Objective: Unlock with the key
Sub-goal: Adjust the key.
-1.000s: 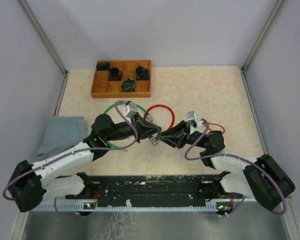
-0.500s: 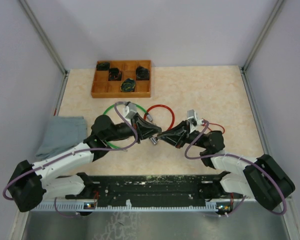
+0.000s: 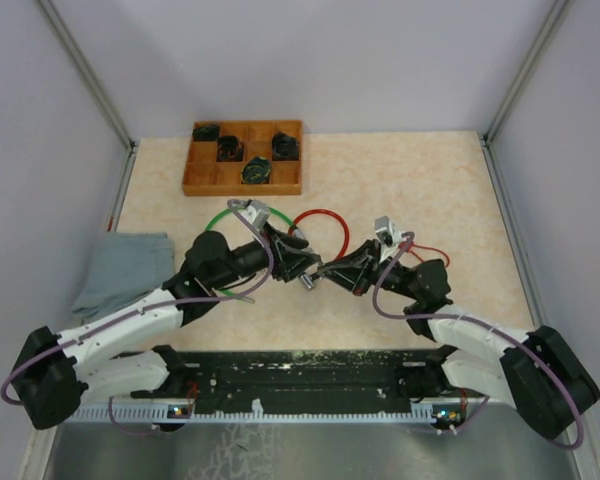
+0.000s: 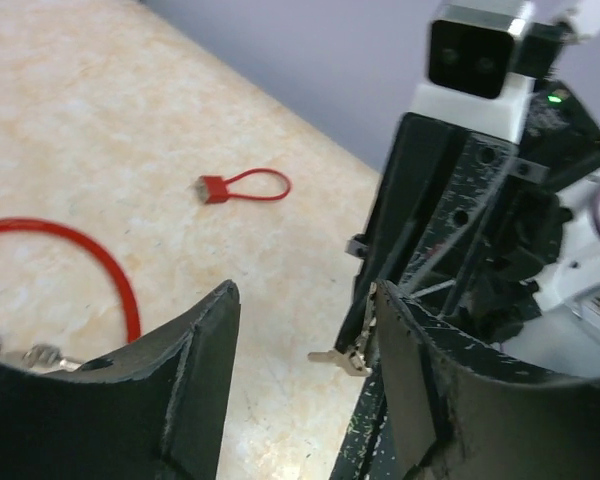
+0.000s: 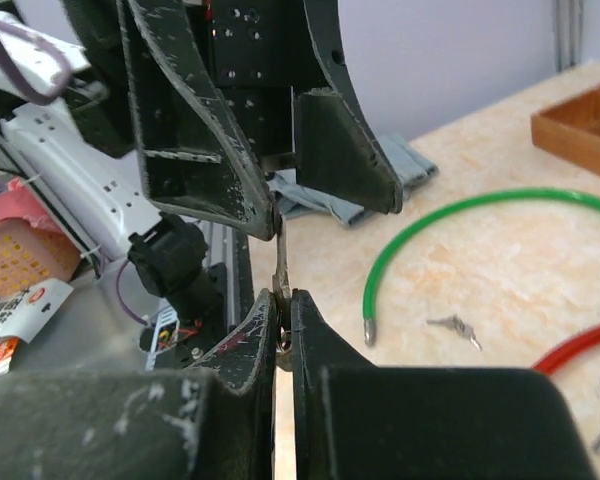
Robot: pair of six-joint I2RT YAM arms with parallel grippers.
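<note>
The handover between the two arms has just gone through. The left gripper (image 4: 305,300), which was clamped shut a second ago, now stands with its dark fingers well apart and nothing between them. The right gripper (image 5: 283,300) has closed from partly open to pinched tight on the small silver metal key (image 5: 280,270). The key is held off the tabletop at the right fingertips, with its upper end still just beside the inner face of one left finger. I cannot tell whether the two touch. The key is therefore now carried by the right arm alone, in the middle of the beige table (image 3: 430,180). The red cable loop lock (image 3: 320,215) lies just behind the grippers and the green cable loop lock (image 3: 216,218) to its left. The unlocking itself looks not yet begun. The key has yet to reach a keyhole, and which lock it fits cannot be told.
</note>
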